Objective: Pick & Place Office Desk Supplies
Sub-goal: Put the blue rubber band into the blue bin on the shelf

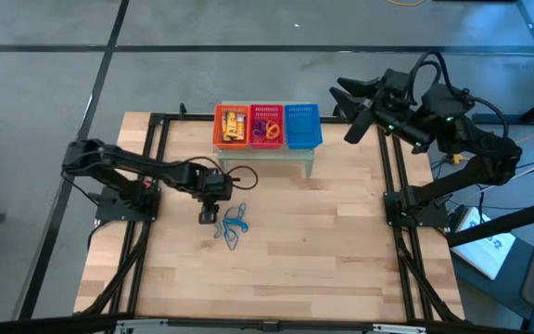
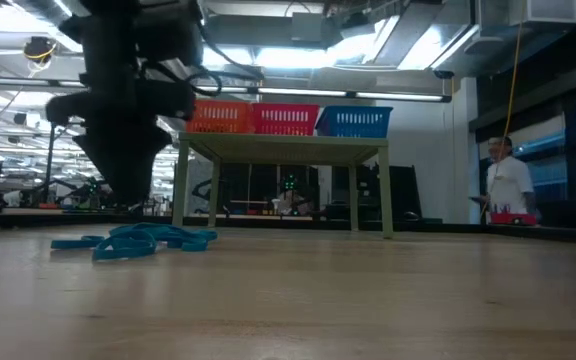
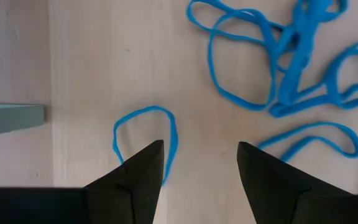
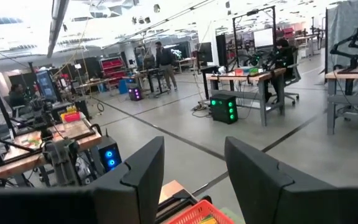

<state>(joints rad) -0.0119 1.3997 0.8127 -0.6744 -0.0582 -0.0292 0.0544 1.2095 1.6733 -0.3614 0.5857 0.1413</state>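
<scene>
1. High view showed the blue loops (image 1: 234, 227) tangled on the tabletop (image 1: 323, 250), their heap running lengthwise away from the baskets (image 1: 267, 126).
2. Left claw (image 1: 209, 216) hung open just beside them.
3. Right claw (image 1: 346, 111) waited open, raised off the tabletop's far corner.

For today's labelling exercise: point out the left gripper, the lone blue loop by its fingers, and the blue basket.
left gripper (image 3: 201, 165), left wrist view, gap between its open fingertips.
lone blue loop (image 3: 143, 111), left wrist view, top of its curve.
blue basket (image 1: 302, 127), high view, its mesh floor.

A robotics lab: open concrete floor (image 4: 185, 134), workbenches (image 4: 253, 78) with equipment, exposed ceiling ducts (image 2: 368, 25).
</scene>
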